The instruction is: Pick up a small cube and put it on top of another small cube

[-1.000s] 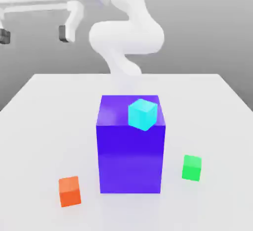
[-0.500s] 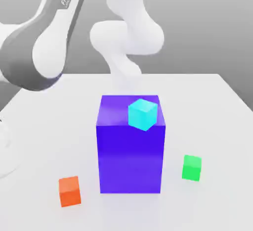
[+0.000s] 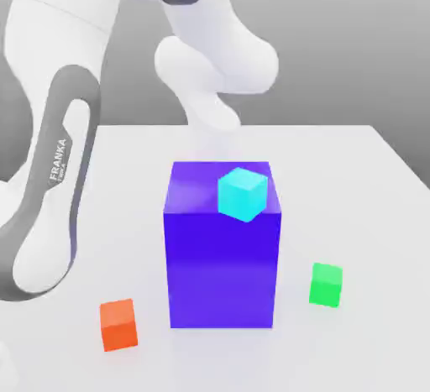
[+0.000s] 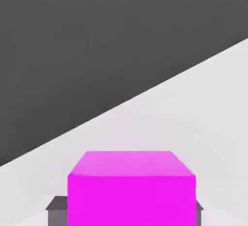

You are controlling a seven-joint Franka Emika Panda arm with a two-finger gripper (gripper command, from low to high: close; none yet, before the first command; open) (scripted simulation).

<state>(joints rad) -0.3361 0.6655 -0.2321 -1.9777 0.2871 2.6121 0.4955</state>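
We are closing our gripper [image 4: 125, 210] on the pink cube [image 4: 131, 188]: in the hand view the cube is sitting right in front of the camera with a dark finger [image 4: 57, 209] showing at each lower side of it, so we are judging the jaws clamped on it. The cube seems to be resting on the table [image 4: 203, 104] at this point, so by our reckoning the grasp is made and the lift is not yet begun.

What is left is most of the job. The green cube [image 3: 326, 284] is standing alone on the table, just to the exterior view's right of the blue block [image 3: 222, 256], with nothing on top of it. We are still needing to raise the pink cube, carry it across past the block and set it squarely on the green one.

The table is plain, pale and slightly glossy, showing faint reflections under the block. A cyan cube [image 3: 243, 193] is sitting on the block's top, and an orange cube [image 3: 118, 324] is lying to the block's lower left in the exterior view. Behind the table we are seeing only a flat grey backdrop.
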